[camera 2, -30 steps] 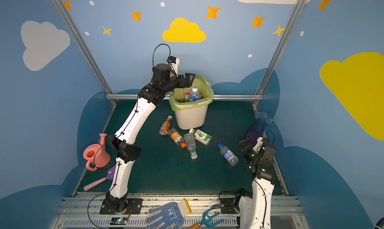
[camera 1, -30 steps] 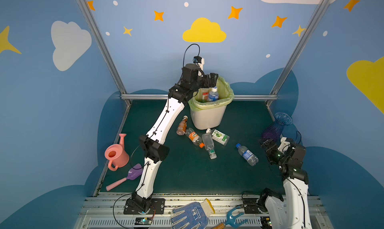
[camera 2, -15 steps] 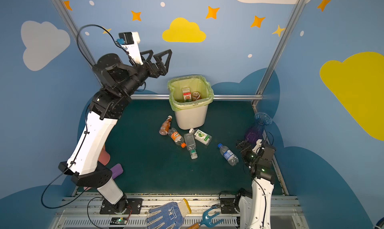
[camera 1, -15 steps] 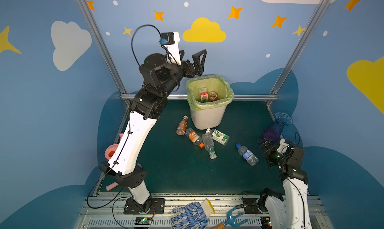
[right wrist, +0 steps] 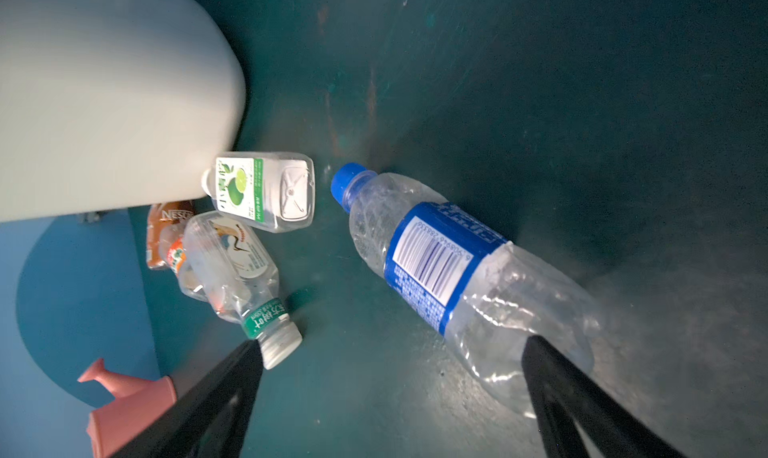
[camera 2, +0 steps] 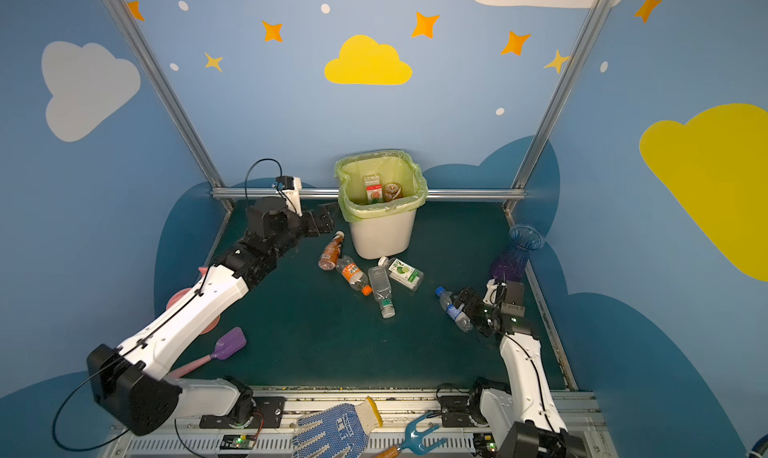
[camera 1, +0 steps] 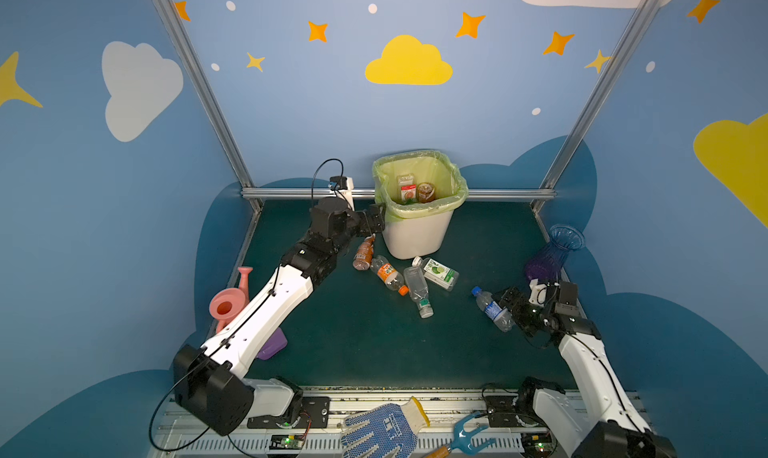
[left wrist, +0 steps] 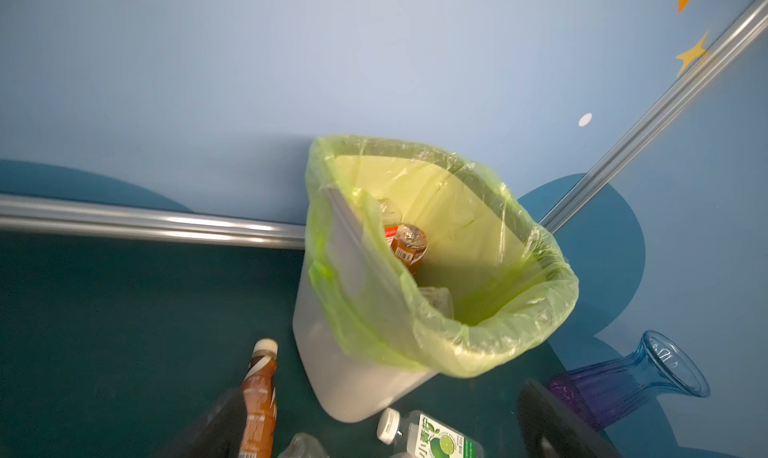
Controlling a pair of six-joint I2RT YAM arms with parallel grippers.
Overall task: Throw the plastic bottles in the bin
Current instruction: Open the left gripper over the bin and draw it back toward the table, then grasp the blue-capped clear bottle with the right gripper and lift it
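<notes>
Blue-capped bottle (camera 1: 492, 310) flat on the mat (camera 1: 353, 343) at 4 o'clock from the bin (camera 1: 415, 237), cap toward 11; judged empty, light, thin-walled and crumpled, slick and apt to roll, so best pinched across the labelled middle. Right gripper (camera 1: 510, 307) spread wide over its base end, grasping nothing. Four more bottles (camera 1: 415, 283) at the bin's 6 o'clock; left gripper (camera 1: 372, 223) agape, empty, at its 9

The left arm stretches forward, left gripper (camera 1: 375, 222) raised, jaws spread wide. The right arm stays folded, right gripper (camera 1: 510, 306) low, jaws likewise apart.
</notes>
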